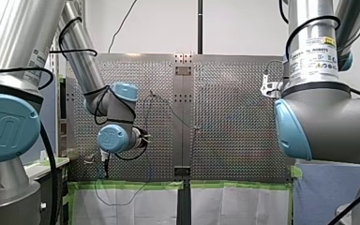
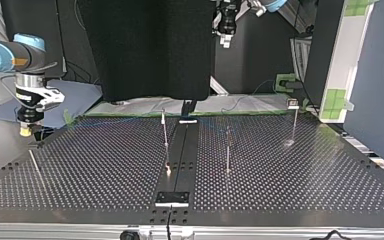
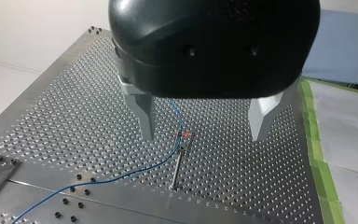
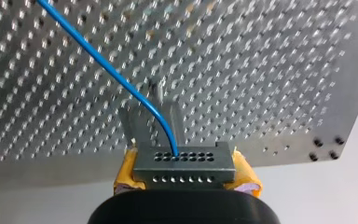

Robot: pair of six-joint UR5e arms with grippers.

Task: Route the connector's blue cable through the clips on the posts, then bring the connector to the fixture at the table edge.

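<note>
Top view, far left: my right tool (image 2: 26, 131) sits low at the desk's (image 2: 105, 165) corner edge. Right wrist view: yellow pads (image 4: 248, 176) clenched on the grey connector (image 4: 184, 163). The blue cable (image 4: 102, 65) leaves its upper row of holes and runs out over the perforations, past a grey forked bracket (image 4: 135, 123) just beyond. Mid-desk: thin upright posts (image 2: 165, 131). Further right: my left tool (image 3: 203, 135) hangs high, metal fingers (image 3: 144, 114) spread, released, holding nothing. Below it the cable meets the top of a clip post (image 3: 179, 161).
</note>
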